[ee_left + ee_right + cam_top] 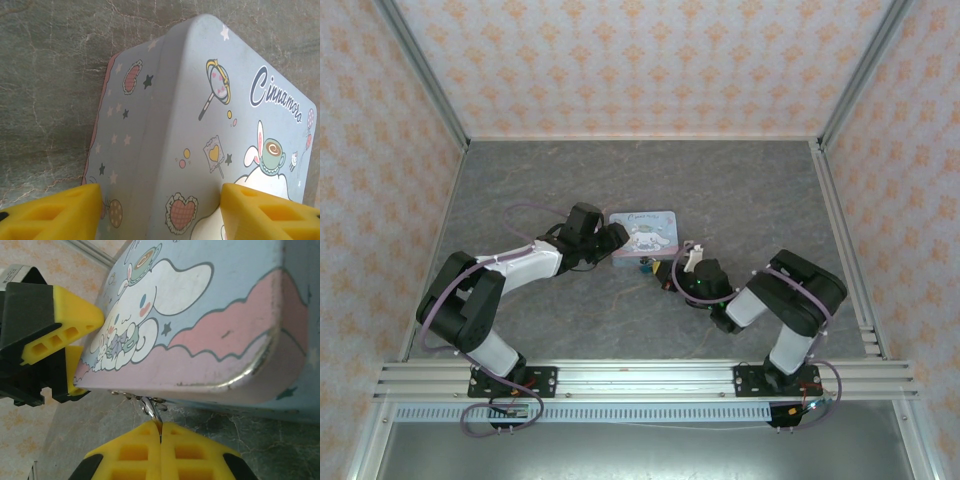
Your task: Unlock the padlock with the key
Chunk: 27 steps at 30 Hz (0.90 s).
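A tiny dark teal padlock (646, 266) hangs at the front edge of the pale blue cartoon tin (642, 236). My right gripper (161, 426) is shut on the thin metal key (154, 410), whose tip reaches up under the tin's pink front rim (200, 375); in this view the lock body is hidden behind that rim. In the top view the right gripper (666, 274) sits just right of the padlock. My left gripper (160, 202) straddles the tin's (200, 125) left end, with a yellow finger (55, 212) pressed on each side. It also shows in the top view (611, 240).
The grey marbled table (520, 180) is walled by patterned panels on three sides. An aluminium rail (640, 378) runs along the near edge. In the right wrist view, the left gripper's yellow fingers (75, 315) clamp the tin's far end.
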{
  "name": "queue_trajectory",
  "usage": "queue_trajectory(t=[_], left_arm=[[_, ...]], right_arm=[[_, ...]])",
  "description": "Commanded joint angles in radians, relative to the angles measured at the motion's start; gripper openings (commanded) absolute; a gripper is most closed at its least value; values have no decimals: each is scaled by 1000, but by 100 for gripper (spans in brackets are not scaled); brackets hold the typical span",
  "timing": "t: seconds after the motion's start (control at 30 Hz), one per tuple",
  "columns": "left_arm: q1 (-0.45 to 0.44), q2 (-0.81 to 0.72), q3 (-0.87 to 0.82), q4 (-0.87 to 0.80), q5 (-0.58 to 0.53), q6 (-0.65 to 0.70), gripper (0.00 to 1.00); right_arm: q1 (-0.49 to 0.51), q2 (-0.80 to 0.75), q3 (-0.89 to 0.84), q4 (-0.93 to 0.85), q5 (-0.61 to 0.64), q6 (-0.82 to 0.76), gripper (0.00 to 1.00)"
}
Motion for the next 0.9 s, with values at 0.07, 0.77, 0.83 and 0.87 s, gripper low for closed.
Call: queue_trajectory(t=[0.07, 0.77, 0.83, 0.87], left_arm=[[-14, 21, 2, -143, -25, 24, 65], [-11, -254, 94, -229, -171, 260, 88], [-12, -298, 87, -242, -194, 290, 88], [-11, -325, 82, -250, -211, 302, 88]], right_arm=[[-5, -127, -22, -106, 44, -51, 0], [-5, -875, 211, -1440, -12, -276, 0], [-5, -871, 246, -1523, -38, -274, 0], [-5, -867, 259, -1557, -52, -271, 0]])
